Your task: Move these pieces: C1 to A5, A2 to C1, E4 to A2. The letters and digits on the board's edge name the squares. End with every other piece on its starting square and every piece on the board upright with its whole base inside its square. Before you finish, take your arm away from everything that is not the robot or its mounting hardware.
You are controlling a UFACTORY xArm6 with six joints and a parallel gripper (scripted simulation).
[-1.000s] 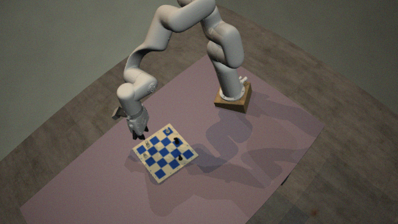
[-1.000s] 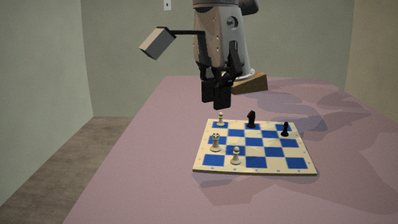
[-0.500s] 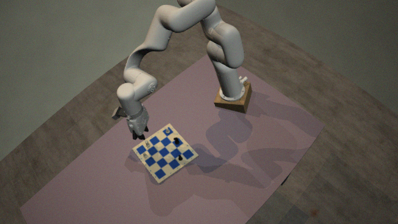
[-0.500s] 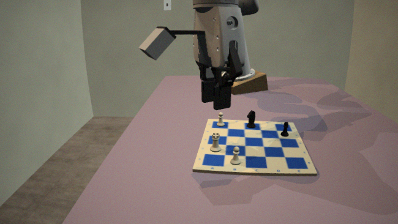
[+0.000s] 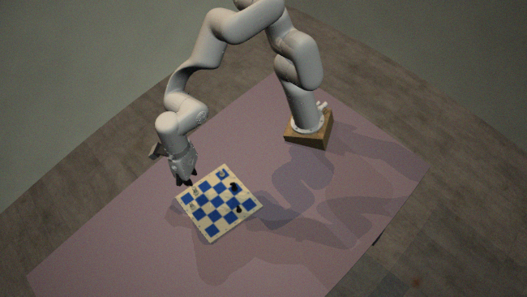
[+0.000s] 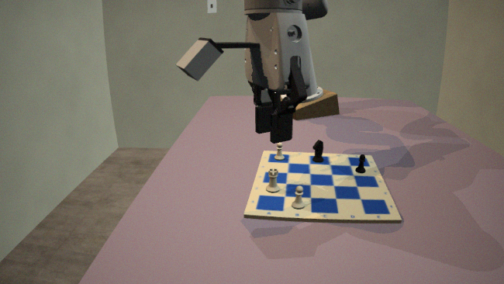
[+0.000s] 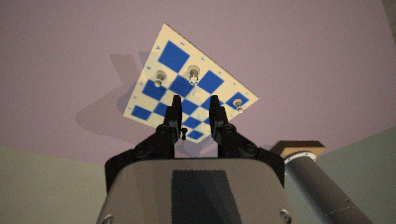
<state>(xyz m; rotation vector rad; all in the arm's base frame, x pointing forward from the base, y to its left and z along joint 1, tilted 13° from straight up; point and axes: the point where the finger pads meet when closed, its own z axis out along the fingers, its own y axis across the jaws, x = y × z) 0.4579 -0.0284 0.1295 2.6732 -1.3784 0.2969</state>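
Five pieces stand upright on the blue-and-cream board, all lower than the gripper, which hangs in the air above the board's left edge. Its black fingers point straight down, drawn partway together with only air between them; they hold nothing.

Just below and slightly to the right of the fingertips, in the exterior view, a white pawn stands on the far left corner square. Nearer the camera along the left side stand a white rook and, on the next file over, a second white pawn. Off to the right, a black knight occupies the far row, and a black pawn stands near the far right corner.

From a wooden block on the pink mat, the white arm rises, bends over at the elbow and descends to a vertical wrist. A small grey box juts out on a bracket beside the wrist.
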